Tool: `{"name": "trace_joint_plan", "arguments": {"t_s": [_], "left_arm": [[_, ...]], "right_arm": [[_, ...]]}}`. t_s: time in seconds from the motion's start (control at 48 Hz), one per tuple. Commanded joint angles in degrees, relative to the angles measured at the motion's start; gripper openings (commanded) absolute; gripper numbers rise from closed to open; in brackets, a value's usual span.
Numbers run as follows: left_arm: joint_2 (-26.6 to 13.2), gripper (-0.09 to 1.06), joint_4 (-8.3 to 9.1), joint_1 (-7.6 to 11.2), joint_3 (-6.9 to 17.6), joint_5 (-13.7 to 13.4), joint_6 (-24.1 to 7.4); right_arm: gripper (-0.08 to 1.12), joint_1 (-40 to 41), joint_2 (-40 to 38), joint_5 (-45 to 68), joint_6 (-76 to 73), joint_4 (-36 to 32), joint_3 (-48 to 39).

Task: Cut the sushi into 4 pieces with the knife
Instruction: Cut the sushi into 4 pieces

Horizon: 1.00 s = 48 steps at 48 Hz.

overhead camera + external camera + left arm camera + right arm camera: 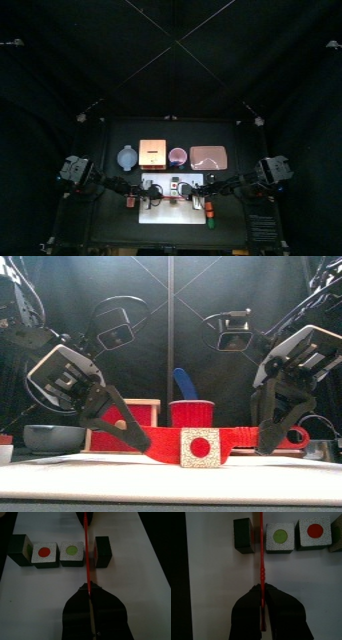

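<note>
Front view: left gripper [123, 431] and right gripper [274, 436] each clamp one end of the red knife [160, 439], blade between the green-dot piece and one end block of the sushi [201, 446] near the cutting board's [133, 572] middle.

Robot lab test booth, staged, not a real kitchen. Top view: black curtain [171, 50] fills the upper half and both sides, with a small black table [107, 215] at lower centre. Left arm [80, 172] enters from frame left and right arm [267, 170] from frame right. The props are toys: toy sushi roll [202, 446], red toy knife [154, 439], white cutting board [174, 215], wooden box [154, 153], pink tray [209, 157]. Front view has the same black cloth behind everything.
</note>
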<state>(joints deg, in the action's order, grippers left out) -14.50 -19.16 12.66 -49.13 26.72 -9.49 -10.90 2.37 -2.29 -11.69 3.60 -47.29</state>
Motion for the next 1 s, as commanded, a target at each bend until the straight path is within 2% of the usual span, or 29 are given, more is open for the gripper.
{"name": "trace_joint_plan", "arguments": {"t_s": [0.021, 0.229, 0.562, 0.688, 0.896, 1.0], "left_arm": [[-1.49, 0.13, -0.62, 0.88, 1.05, -1.67, 0.18], [-1.41, 0.13, -1.67, 2.99, 2.29, -4.75, 0.18], [-0.88, 0.17, -1.67, 2.11, 3.87, -5.36, -0.26], [0.53, 0.27, -1.32, 1.93, 4.04, -5.62, -0.44], [3.25, 0.56, -0.18, 1.93, 4.04, -5.89, -0.44], [5.36, 0.64, 0.79, 1.32, 3.96, -5.27, -0.53]], "right_arm": [[0.08, -1.14, 1.14, 0.53, 0.09, 0.53, 2.11], [0.08, -3.08, 1.41, 0.53, 0.09, 1.85, 2.81], [0.09, -2.72, 0.62, 0.35, 0.26, 1.49, 2.81], [0.08, -2.72, -0.35, 0.18, 0.26, 1.14, 2.72], [0.08, -2.29, -4.13, -2.46, 0.26, 0.26, 1.41], [0.09, -1.93, -6.94, -4.13, 0.18, 0.09, 0.0]]}}
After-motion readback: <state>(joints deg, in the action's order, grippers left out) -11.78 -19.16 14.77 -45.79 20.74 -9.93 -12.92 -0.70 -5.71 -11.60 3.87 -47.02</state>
